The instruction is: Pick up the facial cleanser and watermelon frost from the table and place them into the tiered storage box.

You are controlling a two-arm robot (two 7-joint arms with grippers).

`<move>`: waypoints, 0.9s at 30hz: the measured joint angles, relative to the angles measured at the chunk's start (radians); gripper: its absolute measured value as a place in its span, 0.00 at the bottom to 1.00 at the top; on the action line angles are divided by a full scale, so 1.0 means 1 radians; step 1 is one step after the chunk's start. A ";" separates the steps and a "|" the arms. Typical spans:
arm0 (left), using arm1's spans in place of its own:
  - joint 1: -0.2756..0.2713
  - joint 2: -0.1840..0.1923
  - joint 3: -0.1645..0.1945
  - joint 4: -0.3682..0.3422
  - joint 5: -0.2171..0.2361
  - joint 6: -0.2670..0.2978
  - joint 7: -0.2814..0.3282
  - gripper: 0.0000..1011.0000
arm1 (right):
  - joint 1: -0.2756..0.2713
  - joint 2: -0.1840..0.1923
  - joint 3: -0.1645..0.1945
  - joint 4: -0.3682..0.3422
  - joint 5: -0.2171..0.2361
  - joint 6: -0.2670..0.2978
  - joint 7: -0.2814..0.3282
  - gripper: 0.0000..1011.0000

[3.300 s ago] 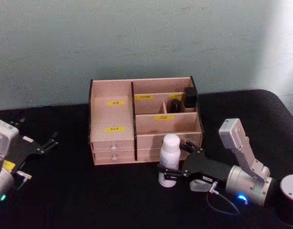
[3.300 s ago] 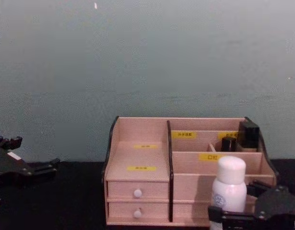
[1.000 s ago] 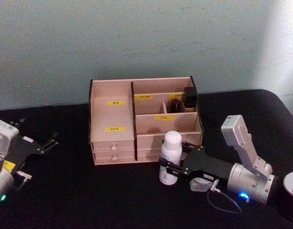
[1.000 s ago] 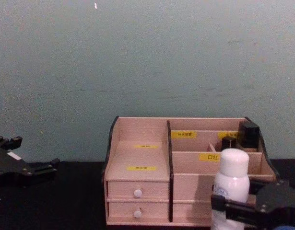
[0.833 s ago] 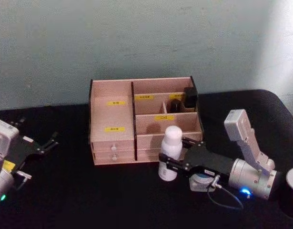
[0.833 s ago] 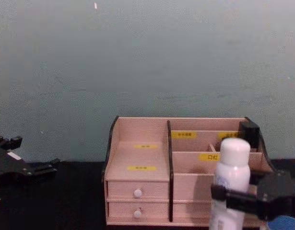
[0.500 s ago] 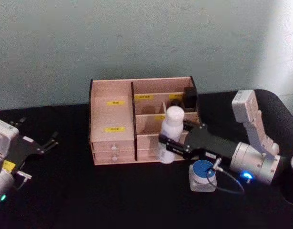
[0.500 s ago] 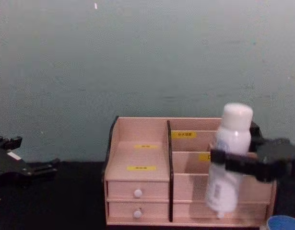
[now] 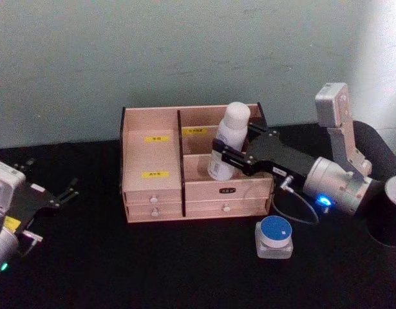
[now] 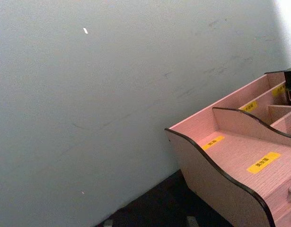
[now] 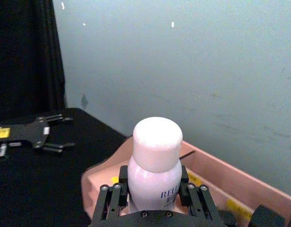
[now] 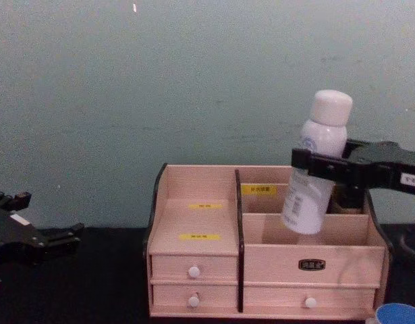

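Observation:
The facial cleanser (image 9: 233, 122) is a white bottle with a rounded cap, and my right gripper (image 9: 223, 151) is shut on its body. It hangs tilted, cap leaning to the right, with its base over the open compartments in the right half of the tiered storage box (image 9: 152, 183). The chest view shows the bottle (image 12: 320, 131) in the gripper (image 12: 316, 164) above the box (image 12: 194, 229). The right wrist view has the bottle (image 11: 154, 161) between the fingers (image 11: 111, 201). The watermelon frost (image 9: 273, 237), a small blue-lidded jar, sits on the table in front of the box's right end. My left gripper (image 9: 59, 193) rests open at the far left.
Black items (image 9: 257, 129) stand in the box's back right compartment. The dark cylinder (image 9: 391, 222) at the right is part of my right arm. The table (image 9: 152, 264) is covered in black cloth, and a pale wall rises close behind the box. The left wrist view shows the box's left side (image 10: 221, 179).
My right gripper has lifted the bottle up and back, from in front of the box to above its right compartments. The blue-lidded jar now stands uncovered. The left arm has not moved.

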 joint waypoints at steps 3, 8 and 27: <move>0.000 0.000 0.000 0.000 0.000 0.000 0.000 0.99 | 0.024 -0.013 -0.005 0.022 -0.012 -0.006 -0.009 0.59; 0.000 0.000 0.000 0.000 0.000 0.000 0.000 0.99 | 0.059 -0.032 -0.011 0.055 -0.027 -0.009 -0.018 0.59; 0.000 0.000 0.000 0.000 0.000 0.000 0.000 0.99 | 0.213 -0.126 -0.047 0.272 -0.089 -0.022 -0.006 0.59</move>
